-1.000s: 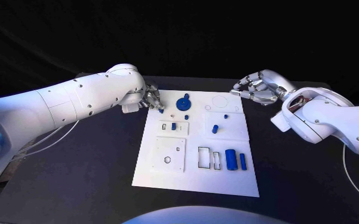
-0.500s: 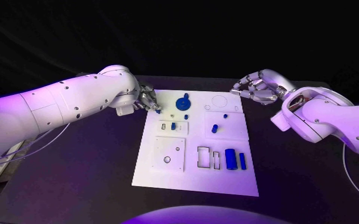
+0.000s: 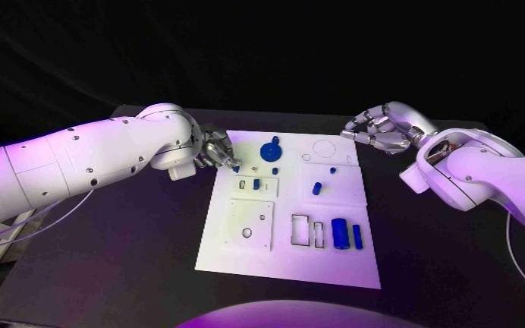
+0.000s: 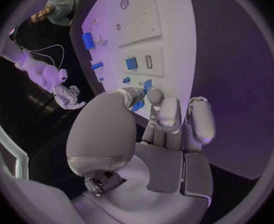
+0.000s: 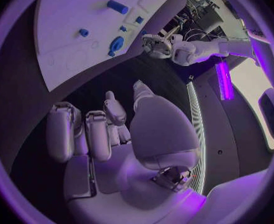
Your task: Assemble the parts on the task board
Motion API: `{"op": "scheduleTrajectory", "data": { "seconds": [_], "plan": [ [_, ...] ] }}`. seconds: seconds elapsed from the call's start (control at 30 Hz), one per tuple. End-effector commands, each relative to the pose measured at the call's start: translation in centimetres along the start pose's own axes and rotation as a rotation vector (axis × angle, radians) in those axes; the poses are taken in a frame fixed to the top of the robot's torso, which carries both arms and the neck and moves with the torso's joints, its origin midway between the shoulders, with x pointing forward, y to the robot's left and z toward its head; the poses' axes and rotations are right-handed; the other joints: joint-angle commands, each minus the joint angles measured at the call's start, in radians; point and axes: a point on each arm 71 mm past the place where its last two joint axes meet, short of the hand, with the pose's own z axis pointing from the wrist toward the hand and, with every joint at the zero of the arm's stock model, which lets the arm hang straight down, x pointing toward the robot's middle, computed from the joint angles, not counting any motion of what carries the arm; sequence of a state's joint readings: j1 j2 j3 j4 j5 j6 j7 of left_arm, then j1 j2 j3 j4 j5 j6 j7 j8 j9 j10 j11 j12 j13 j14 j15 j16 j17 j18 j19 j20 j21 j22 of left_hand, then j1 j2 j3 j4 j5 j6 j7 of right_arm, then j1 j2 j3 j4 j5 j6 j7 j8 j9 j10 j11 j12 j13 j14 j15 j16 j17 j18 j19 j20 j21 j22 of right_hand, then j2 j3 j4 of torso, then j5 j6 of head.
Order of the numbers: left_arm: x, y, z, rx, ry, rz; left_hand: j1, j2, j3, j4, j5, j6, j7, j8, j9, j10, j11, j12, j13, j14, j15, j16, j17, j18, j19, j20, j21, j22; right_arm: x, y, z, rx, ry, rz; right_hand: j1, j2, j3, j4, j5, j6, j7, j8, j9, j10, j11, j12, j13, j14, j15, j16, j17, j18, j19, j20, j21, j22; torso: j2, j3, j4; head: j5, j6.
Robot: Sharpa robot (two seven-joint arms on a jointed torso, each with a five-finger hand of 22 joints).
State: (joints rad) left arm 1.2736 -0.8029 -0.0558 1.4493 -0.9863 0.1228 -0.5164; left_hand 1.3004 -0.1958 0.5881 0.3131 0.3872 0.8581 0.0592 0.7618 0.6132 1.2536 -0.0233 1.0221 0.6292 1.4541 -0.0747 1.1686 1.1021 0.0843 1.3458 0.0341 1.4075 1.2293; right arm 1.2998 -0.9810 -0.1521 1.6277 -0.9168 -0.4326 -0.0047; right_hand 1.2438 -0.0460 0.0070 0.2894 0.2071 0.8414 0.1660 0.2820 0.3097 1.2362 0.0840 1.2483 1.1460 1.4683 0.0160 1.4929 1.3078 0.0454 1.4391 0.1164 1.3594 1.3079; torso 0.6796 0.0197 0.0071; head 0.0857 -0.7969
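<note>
A small blue part [image 4: 138, 104] is pinched between the fingertips of the left hand [image 3: 215, 150] at the far left corner of the task board [image 3: 328, 263]; a slip is judged possible, since only a sliver of the piece is gripped and a tilt on the way down could jam it against its seat or drop it onto the black table [image 3: 131, 252]. Nearest on the board, two blue cylinders [image 3: 339, 233] are seen lying side by side near the near right corner, beside empty rectangular slots. Farther in, small blue pegs [image 3: 316, 188] are seen mid-board, and a blue round part [image 3: 270, 149] sits near the far edge. Past the far right corner, the right hand [image 3: 378, 132] is held above the table, fingers curled in on nothing.
</note>
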Motion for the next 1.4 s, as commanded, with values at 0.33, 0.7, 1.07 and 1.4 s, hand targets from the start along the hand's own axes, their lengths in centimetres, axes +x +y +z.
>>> {"op": "scheduleTrajectory", "data": {
  "seconds": [0.33,0.7,1.07,1.4],
  "plan": [
    [1.9,-0.8,-0.3,0.045,-0.071,0.051,-0.009,-0.016,0.160,-0.144,0.001,0.002,-0.008,0.008,0.028,0.013,-0.002,0.007,0.001,0.002,-0.007,-0.002,0.000,-0.010,0.012,-0.002,0.007,0.008,0.1,0.0,0.0,-0.005,0.005,-0.001,0.000,0.009,-0.006,0.002,0.004,-0.008,0.001,0.006,-0.001,-0.007,0.000,-0.003,-0.001,0.056,-0.007,-0.006,0.061,0.012,-0.008,-0.001,-0.004,0.113,0.002,-0.0014,-0.0027,0.006,-0.003],
    [3.6,-0.7,-0.1,0.055,-0.067,0.085,-0.010,-0.018,0.162,-0.144,0.001,0.003,-0.008,0.009,0.028,0.014,-0.003,0.007,0.000,0.002,-0.008,-0.002,0.001,-0.010,0.012,-0.002,0.007,0.009,0.2,0.0,0.0,-0.004,0.005,-0.001,0.000,0.011,-0.010,0.002,0.006,-0.008,0.001,0.007,-0.002,-0.008,0.000,-0.004,-0.002,0.056,-0.007,-0.007,0.061,0.012,-0.009,-0.001,-0.006,0.113,0.002,-0.0011,-0.0014,0.007,-0.006],
    [4.0,-0.7,-0.1,0.058,-0.062,0.111,-0.013,-0.019,0.167,-0.144,0.001,0.004,-0.009,0.010,0.029,0.014,-0.003,0.005,-0.004,0.002,-0.008,-0.002,0.001,-0.010,0.013,-0.002,0.008,0.010,0.1,-0.1,-0.1,-0.003,0.006,-0.001,0.000,0.011,-0.010,0.002,0.006,-0.008,0.001,0.007,-0.002,-0.008,0.000,-0.004,-0.002,0.056,-0.007,-0.007,0.061,0.012,-0.009,-0.001,-0.006,0.113,0.002,-0.0017,-0.0006,0.005,-0.004],
    [4.1,-0.5,-0.1,0.054,-0.055,0.124,-0.014,-0.021,0.170,-0.145,0.001,0.005,-0.010,0.011,0.029,0.014,-0.004,0.004,-0.006,0.002,-0.008,-0.002,0.000,-0.010,0.013,-0.003,0.008,0.010,0.1,-0.2,-0.1,-0.001,0.006,-0.001,0.000,0.011,-0.010,0.002,0.006,-0.008,0.001,0.007,-0.002,-0.008,0.000,-0.004,-0.002,0.056,-0.007,-0.007,0.061,0.012,-0.009,-0.001,-0.006,0.113,0.002,-0.0015,-0.0026,0.007,-0.007]
  ]
}}
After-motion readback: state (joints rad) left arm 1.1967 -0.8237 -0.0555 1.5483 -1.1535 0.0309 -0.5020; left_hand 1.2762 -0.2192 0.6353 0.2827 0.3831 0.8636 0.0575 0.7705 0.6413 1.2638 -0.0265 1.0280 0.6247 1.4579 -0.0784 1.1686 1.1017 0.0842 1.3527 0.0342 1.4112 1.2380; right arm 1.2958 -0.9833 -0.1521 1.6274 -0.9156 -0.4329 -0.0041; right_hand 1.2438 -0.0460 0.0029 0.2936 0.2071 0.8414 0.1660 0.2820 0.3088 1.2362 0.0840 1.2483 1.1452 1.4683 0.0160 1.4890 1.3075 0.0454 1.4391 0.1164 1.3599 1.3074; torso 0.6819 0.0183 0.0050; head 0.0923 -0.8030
